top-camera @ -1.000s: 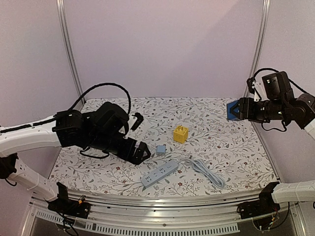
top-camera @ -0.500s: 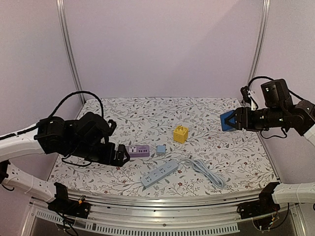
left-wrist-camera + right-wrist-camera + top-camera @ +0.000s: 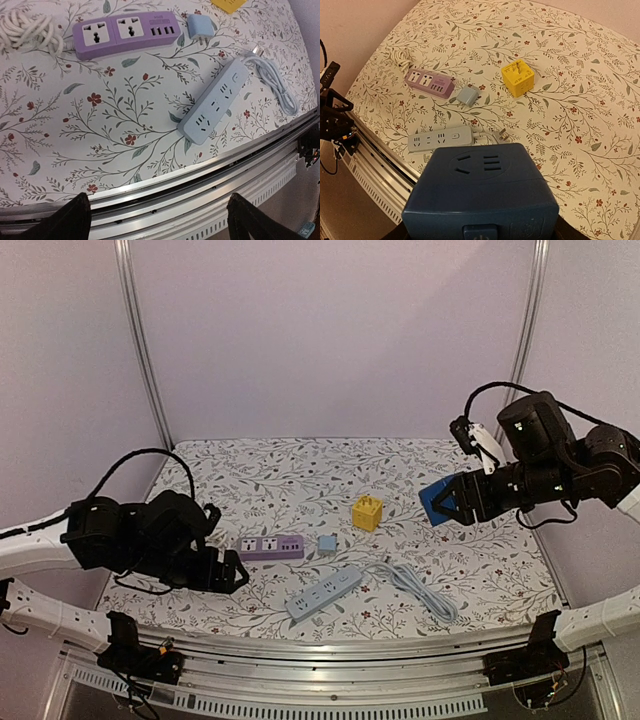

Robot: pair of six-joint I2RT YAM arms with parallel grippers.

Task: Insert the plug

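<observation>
At the far left, the left end effector (image 3: pixel 232 573) hangs over the near-left part of the floral-patterned cloth worktop (image 3: pixel 470 560). Its black fingers (image 3: pixel 75 217) are spread wide, with nothing between them.

Just to its right lies a flat purple power strip (image 3: pixel 270 546) with two universal sockets and a row of small ports. A coiled white cord (image 3: pixel 26 29) sits at its left end. Just beside its right end, apart from it, is a small light-blue plug adapter (image 3: pixel 327 543), metal prongs pointing toward the front edge.

Nearer the front edge, a long pale grey-blue power strip (image 3: pixel 323 592) lies diagonally, sockets facing up and all unoccupied. Its looped white cable (image 3: pixel 422 592) trails off to the right. Behind these, near the middle of the worktop, a yellow cube adapter (image 3: pixel 367 512) sits with its prongs pointing up.

At the right, the right end effector (image 3: pixel 452 504) is raised well above the worktop. It is clamped on a dark blue block-shaped socket adapter (image 3: pixel 480 195), whose slotted face points toward the wrist camera.
</observation>
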